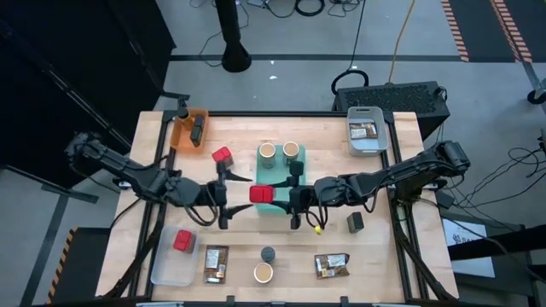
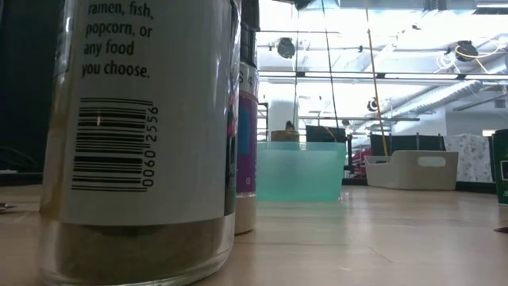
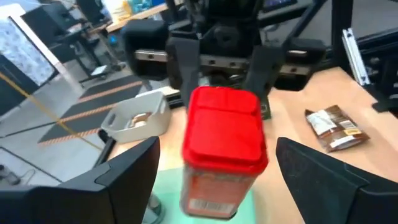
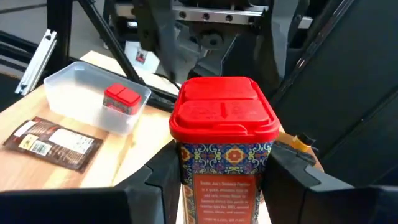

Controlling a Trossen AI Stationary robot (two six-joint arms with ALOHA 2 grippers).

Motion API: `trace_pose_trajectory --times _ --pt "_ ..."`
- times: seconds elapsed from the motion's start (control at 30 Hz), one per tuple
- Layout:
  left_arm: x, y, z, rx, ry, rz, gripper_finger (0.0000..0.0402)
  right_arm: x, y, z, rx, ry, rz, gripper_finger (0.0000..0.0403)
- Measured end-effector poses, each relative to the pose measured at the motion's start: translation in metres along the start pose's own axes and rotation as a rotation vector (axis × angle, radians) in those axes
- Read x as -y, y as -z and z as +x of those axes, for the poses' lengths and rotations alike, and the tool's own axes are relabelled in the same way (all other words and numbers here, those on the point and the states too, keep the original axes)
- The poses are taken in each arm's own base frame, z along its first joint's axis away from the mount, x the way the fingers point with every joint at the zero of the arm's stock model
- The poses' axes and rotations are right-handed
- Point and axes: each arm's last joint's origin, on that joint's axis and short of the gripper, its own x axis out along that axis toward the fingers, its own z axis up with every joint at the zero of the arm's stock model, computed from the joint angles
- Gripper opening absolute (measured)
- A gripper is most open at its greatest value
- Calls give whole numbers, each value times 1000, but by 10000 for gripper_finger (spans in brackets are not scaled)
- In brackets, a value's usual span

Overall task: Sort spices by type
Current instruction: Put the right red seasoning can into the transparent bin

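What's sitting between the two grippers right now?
A red-lidded spice box, held by the right gripper, with the left gripper open around it; seen in the high view.

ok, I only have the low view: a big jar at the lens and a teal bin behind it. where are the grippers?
Observer: Both are at the teal bin. The right gripper is shut on a red box and holds it over the bin's edge.
Operator: and the left?
Observer: The left gripper is open. Its fingers stand on either side of that same box, and a gap shows on each side.
Operator: anything in the teal bin?
Observer: Two tan jars with cream tops stand side by side at its far end.
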Motion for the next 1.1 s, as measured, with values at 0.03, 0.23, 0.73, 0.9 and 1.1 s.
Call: trace_pose_trajectory --times 0.03,0.23,0.73,0.9,1.1 --pt "0 1 3 -8 -1 1 321 0 0 0 0 0 2 151" --pt "-3 10 18 -53 -4 29 321 0 1 0 -8 1 0 151" --pt "2 8 23 -10 17 80 221 -1 2 0 -17 -9 3 153" --pt "2 8 22 -8 20 55 221 -1 1 0 -14 -12 16 169" --pt "1 4 15 2 26 25 221 -1 0 0 -1 -21 49 176"
